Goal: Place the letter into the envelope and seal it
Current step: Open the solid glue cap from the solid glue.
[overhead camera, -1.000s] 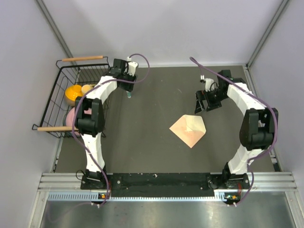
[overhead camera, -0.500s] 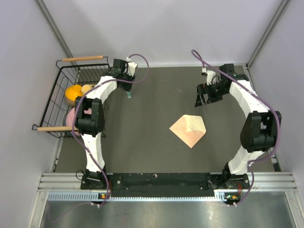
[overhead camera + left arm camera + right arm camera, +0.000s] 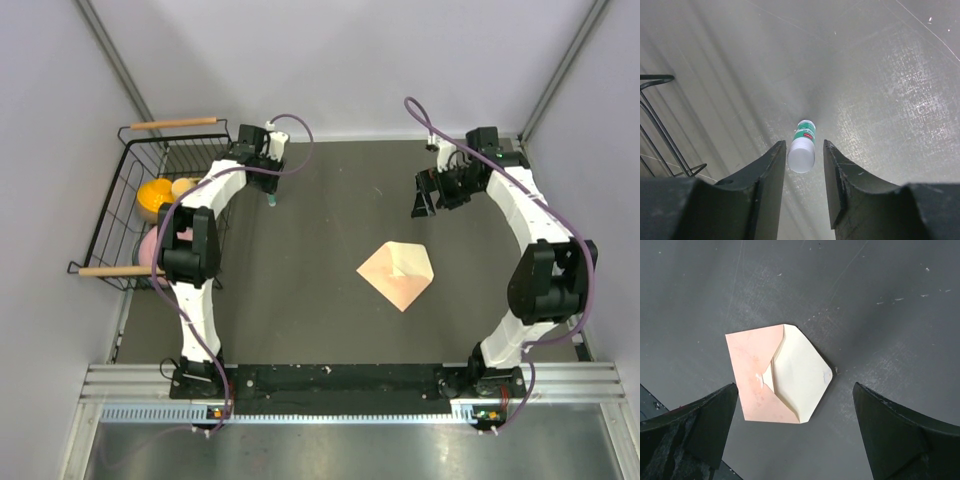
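Right tool [image 3: 424, 203] has retreated farther from envelope [image 3: 398, 275]; left tool [image 3: 804, 152] is closing around glue stick [image 3: 803, 142].

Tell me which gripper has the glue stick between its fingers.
The left gripper: its fingers flank the white-and-green glue stick, though a firm grip is unclear. The right gripper hangs wide open, holding nothing.

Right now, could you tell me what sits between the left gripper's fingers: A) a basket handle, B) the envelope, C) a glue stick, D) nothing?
C: the left wrist view shows the glue stick between the left gripper fingers; the envelope lies flat mid-table.
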`<state>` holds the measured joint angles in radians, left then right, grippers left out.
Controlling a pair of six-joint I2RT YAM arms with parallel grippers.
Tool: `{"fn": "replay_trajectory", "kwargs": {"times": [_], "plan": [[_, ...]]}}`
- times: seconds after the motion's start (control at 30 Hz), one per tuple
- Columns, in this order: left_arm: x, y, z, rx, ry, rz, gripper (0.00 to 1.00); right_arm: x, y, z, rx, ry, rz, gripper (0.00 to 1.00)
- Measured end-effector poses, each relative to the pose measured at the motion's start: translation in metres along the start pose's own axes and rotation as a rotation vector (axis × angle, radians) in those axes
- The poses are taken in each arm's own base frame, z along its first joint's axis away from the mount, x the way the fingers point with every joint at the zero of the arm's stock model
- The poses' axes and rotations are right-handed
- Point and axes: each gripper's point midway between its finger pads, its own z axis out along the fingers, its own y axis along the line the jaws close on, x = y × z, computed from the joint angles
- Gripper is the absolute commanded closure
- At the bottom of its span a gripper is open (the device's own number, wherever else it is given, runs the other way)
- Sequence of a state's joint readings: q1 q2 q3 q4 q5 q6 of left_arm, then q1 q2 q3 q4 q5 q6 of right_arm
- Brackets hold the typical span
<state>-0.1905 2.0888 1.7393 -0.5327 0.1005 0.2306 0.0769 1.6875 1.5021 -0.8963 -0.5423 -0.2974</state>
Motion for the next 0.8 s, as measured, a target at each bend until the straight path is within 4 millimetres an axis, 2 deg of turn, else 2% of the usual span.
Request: {"fn": "replay_trajectory", "kwargs": {"times": [0.07, 0.27, 0.37, 0.5, 0.57, 0.67, 0.73, 0.8], "plan": [[0.001, 0.000, 0.000, 0.002, 0.003, -0.001, 0.70, -0.001, 0.000, 0.000, -0.002, -0.002, -0.008, 0.01], [0.001, -0.002, 0.000, 0.012, 0.002, -0.002, 0.97, -0.009, 0.004, -0.008, 0.005, -0.036, -0.072, 0.01], [0.001, -0.006, -0.001, 0.035, 0.002, -0.003, 1.00, -0.023, 0.009, -0.021, 0.023, -0.095, -0.134, 0.01], [-0.002, -0.027, -0.016, 0.143, -0.019, -0.004, 1.00, -0.050, 0.025, -0.054, 0.057, -0.230, -0.221, 0.01], [-0.006, -0.041, -0.036, 0.211, -0.041, -0.011, 1.00, -0.065, 0.041, -0.079, 0.055, -0.322, -0.280, 0.01], [-0.022, -0.069, -0.085, 0.342, -0.126, -0.028, 1.00, -0.080, 0.070, -0.111, 0.032, -0.427, -0.363, 0.01], [-0.035, -0.090, -0.129, 0.441, -0.208, -0.034, 1.00, -0.086, 0.091, -0.121, 0.018, -0.449, -0.426, 0.01], [-0.043, -0.109, -0.164, 0.522, -0.271, -0.040, 1.00, -0.091, 0.120, -0.119, -0.023, -0.443, -0.506, 0.01]]}}
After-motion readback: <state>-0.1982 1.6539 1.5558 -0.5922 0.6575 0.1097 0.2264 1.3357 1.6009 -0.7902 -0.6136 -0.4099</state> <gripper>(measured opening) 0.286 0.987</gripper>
